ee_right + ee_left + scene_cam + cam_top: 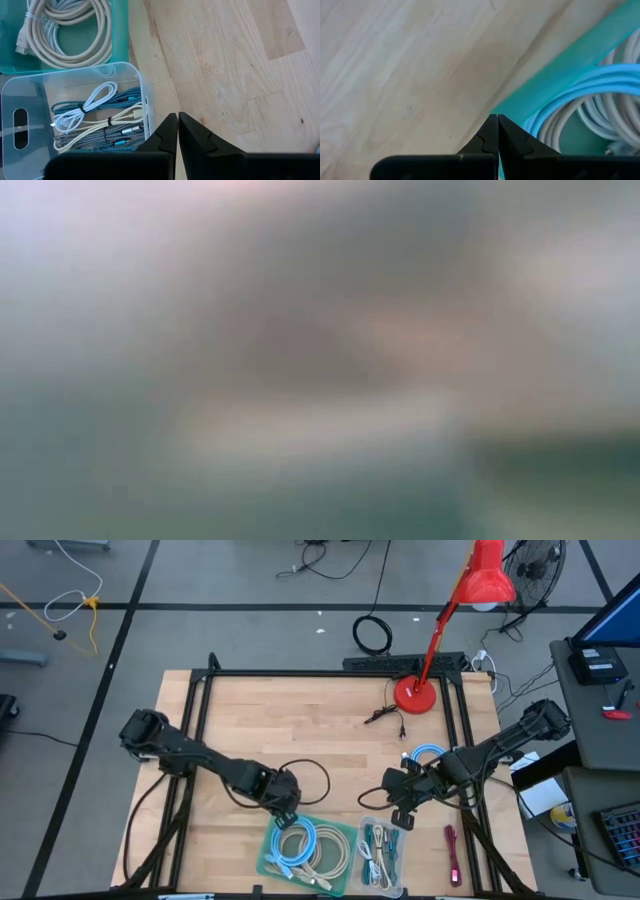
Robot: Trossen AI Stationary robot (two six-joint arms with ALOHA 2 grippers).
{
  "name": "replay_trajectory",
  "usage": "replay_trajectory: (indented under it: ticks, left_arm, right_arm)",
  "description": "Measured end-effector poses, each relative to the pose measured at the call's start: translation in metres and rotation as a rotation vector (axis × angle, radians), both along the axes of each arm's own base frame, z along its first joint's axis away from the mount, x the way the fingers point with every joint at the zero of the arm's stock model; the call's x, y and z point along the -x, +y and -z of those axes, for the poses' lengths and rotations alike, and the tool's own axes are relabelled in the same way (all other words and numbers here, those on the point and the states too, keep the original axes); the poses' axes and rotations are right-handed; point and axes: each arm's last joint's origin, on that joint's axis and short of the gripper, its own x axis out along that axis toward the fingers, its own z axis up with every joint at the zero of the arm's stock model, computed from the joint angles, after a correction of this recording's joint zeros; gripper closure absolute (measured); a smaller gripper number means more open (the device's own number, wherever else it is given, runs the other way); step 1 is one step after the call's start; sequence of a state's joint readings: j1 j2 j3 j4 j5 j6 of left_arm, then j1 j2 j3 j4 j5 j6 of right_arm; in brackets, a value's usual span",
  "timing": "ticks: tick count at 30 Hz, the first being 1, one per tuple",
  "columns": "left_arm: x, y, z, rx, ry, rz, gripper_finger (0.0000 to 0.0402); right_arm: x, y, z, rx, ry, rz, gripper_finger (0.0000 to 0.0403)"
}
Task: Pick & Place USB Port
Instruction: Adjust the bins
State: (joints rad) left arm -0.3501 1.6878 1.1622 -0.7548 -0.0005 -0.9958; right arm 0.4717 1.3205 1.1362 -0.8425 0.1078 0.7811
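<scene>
My left gripper (288,808) (497,120) is shut with nothing between its fingers. It points down over the far rim of a teal bin (268,852) (570,65), which holds coiled light-blue cable (580,90) and white cables (615,115). My right gripper (403,815) (177,117) is also shut on nothing. It hangs above bare wood just beside a clear bin (358,862) (135,75) of bundled USB cables (100,125). A bundled magenta cable (453,855) lies flat on the table at the near right.
A black cable loop (312,775) sticks out from my left gripper. A blue cable coil (428,754) rests behind my right arm. At the far right are a red desk lamp (415,695) and a small black lead (385,716). Bare wood (290,720) fills the far left.
</scene>
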Motion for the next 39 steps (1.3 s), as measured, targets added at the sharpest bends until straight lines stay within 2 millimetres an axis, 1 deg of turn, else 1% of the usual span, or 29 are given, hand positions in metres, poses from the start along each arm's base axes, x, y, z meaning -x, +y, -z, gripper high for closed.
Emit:
replay_trajectory:
  ticks: [7, 14, 20, 23, 28, 30, 32, 35, 39]
  left_arm:
    - [0.008, -0.019, 0.0, 0.054, 0.024, 0.034, 0.0402]
    - [0.015, -0.035, 0.0, 0.077, 0.037, 0.013, 0.0402]
    - [0.02, -0.042, 0.0, 0.035, 0.026, -0.029, 0.0402]
    - [0.021, -0.038, 0.001, -0.011, 0.035, -0.07, 0.0402]
    - [0.022, -0.024, 0.002, -0.08, 0.075, -0.117, 0.0402]
    - [0.021, -0.018, 0.003, -0.099, 0.09, -0.126, 0.0402]
    - [0.02, -0.011, 0.002, -0.121, 0.098, -0.142, 0.0402]
    - [0.019, 0.002, -0.005, -0.147, 0.079, -0.176, 0.0402]
    - [0.019, 0.021, -0.022, -0.166, 0.006, -0.23, 0.0401]
  right_arm:
    - [0.0, 0.0, 0.0, 0.0, 0.0, 0.0, 0.0397]
    - [0.0, 0.0, 0.0, 0.001, 0.0, -0.002, 0.0397]
    - [0.002, 0.001, 0.001, -0.029, 0.028, -0.001, 0.0397]
    - [0.009, 0.003, 0.003, -0.059, 0.112, 0.01, 0.0398]
    - [0.032, 0.007, 0.009, -0.028, 0.315, 0.072, 0.0402]
    - [0.039, 0.011, 0.009, -0.054, 0.383, 0.073, 0.0402]
    - [0.042, 0.018, 0.009, -0.109, 0.406, 0.065, 0.0402]
    - [0.043, 0.03, 0.012, -0.178, 0.387, 0.046, 0.0402]
    - [0.046, 0.041, 0.024, -0.224, 0.368, 0.059, 0.0402]
